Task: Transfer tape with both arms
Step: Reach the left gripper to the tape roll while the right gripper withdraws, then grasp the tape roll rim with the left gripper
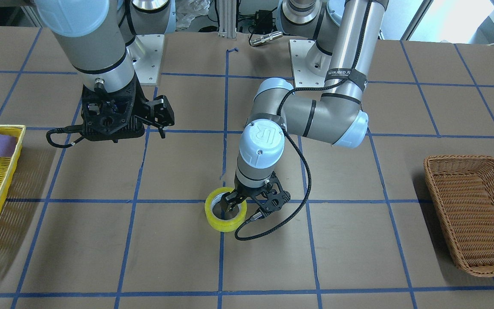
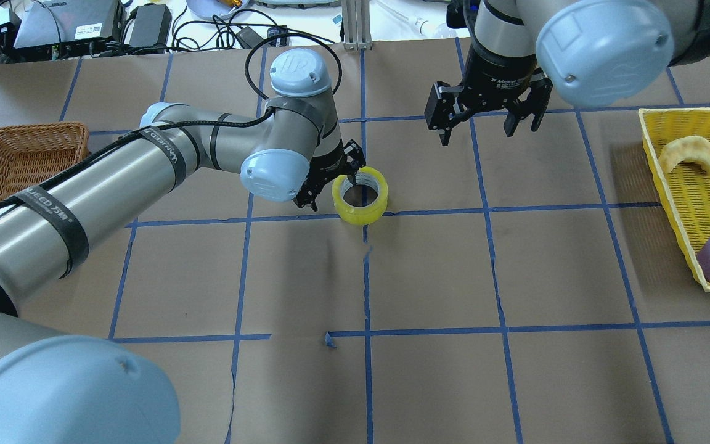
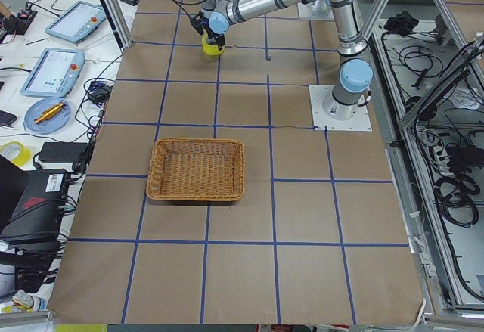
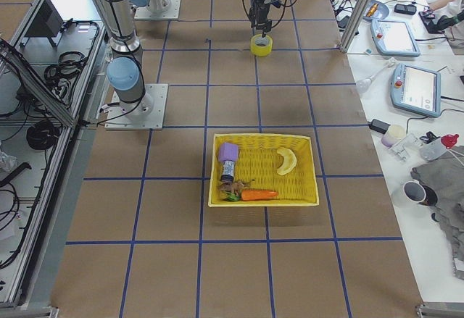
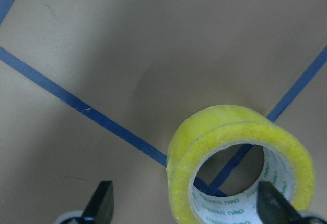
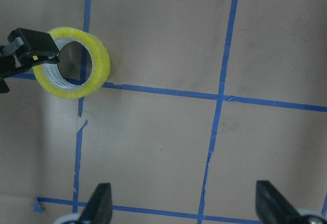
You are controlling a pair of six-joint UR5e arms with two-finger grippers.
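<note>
1. Roll of translucent yellow tape with white core [image 1: 225,226]: lying flat, hole up, on brown paper-covered worktop [image 2: 429,271], near its middle, over a crossing of blue grid lines [image 2: 546,207].
2. Left black two-finger pincer [image 1: 230,201]: spread, still just above the roll; no finger inside the core yet. Not yet pinching.
3. Right black two-finger pincer [image 2: 484,126]: spread, empty, hovering well apart from the roll.
4. Step in hand, as judged: lowering the open left pincer to the roll. Seat both fingers deep along the wall first; close slowly and squarely to avoid skidding or tipping.
5. Then lift straight up, leaving the opposite side of the ring free for the right pincer.
</note>
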